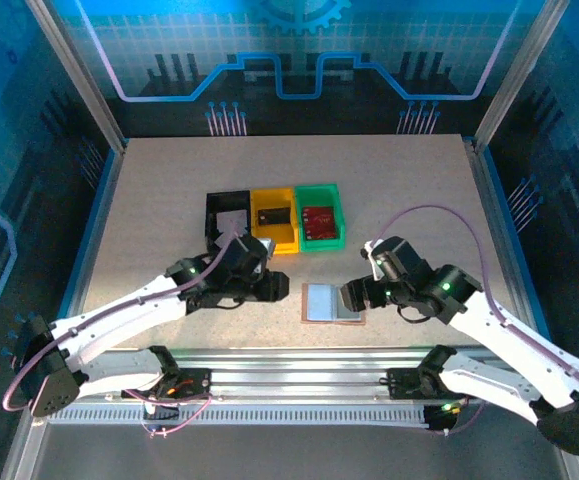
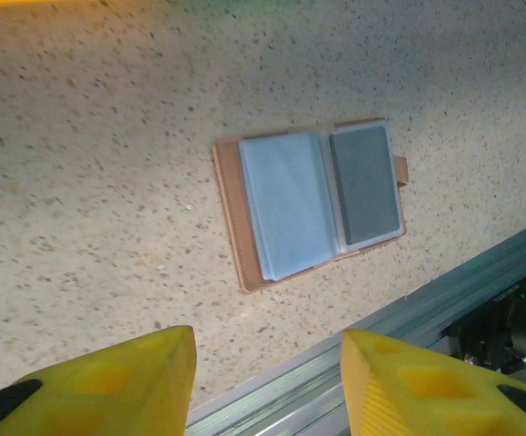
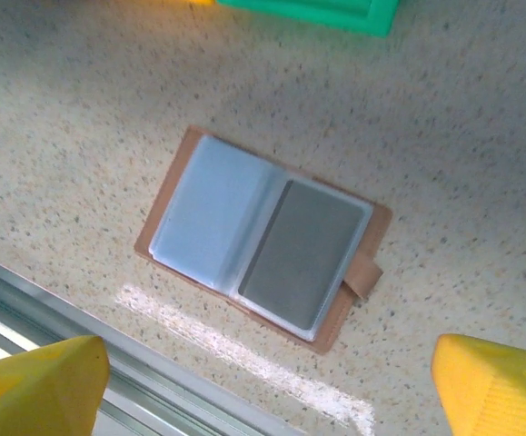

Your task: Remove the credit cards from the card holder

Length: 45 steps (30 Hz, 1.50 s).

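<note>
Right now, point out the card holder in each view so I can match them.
Top external: card holder just below centre, by the front metal rail.
Left wrist: card holder open, right of centre.
Right wrist: card holder open, at centre.
Shared landmark: that metal rail, running beside it in all three.

In the top view our left arm reaches from the lower left corner up toward the centre of the frame, the left gripper pointing right, while our right arm comes from the lower right and bends so the right gripper faces left. In both wrist views our yellow fingers sit at the bottom corners, the left jaws part open, the right spread wide, both empty.
</note>
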Available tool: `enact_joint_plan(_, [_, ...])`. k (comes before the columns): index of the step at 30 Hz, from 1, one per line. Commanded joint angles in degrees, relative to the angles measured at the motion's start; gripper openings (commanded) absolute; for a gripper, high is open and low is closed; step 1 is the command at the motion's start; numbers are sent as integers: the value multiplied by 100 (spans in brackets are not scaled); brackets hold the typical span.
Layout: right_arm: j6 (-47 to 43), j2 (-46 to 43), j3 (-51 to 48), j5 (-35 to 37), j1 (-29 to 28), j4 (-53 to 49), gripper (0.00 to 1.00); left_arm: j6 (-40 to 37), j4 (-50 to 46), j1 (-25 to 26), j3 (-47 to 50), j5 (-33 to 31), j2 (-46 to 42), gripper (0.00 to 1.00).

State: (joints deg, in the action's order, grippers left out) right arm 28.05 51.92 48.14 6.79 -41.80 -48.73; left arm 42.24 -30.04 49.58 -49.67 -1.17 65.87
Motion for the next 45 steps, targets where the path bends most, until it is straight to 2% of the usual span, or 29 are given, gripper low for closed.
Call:
enact_joint_plan(1, [460,30,-222,-168,87,242,90,836,435,344,88,-638,234,46])
enact_joint_plan(10, [664,239,-928,-544,306,735,69,1449,759,657,-127,-575,1508,46])
enact_joint_plan(12, [682,271,-1059,-656,377,881,61,1522,885,699,-215,-501,1769,46])
enact_joint_plan(17, [685,444,-1288,-844,618,1218,57,1745,1269,763,-348,-321,2360,45])
enact_joint_plan(21, [686,680,-1421,-1083,763,1489,49,1890,1496,807,-416,-225,2723,45])
enact_joint_plan(32, [701,1069,-1673,-1077,922,2006,38,2215,1656,842,-246,-206,3146,45])
enact_joint_plan(45, [693,1543,-1834,-1108,1021,2491,34,2410,1847,996,-158,-114,3581,44])
